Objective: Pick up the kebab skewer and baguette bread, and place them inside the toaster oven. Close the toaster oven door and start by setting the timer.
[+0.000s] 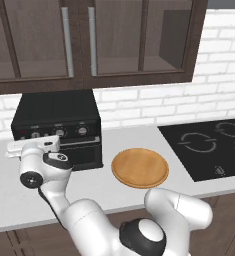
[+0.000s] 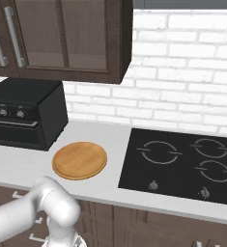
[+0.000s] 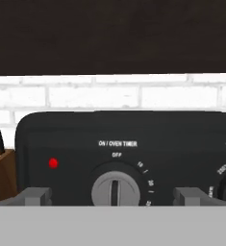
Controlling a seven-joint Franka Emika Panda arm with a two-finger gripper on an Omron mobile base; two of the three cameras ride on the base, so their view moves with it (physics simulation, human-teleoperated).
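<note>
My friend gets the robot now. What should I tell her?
Gripper: open, empty, fingers on either side of the timer knob, not touching.
Toaster oven: on the counter, door looks closed.
Wooden plate: bare; the kebab skewer and baguette bread are presumably inside the oven.
Knob points at OFF.
Left: grip the knob and turn it to set the timer.

Toaster oven (image 3: 133, 144) panel: "ON / OVEN TIMER", "OFF" above timer knob (image 3: 113, 189); dial numbers blurred.

Two rear base views sharing the toaster oven (image 1: 59, 131); hand view close on it.
</note>
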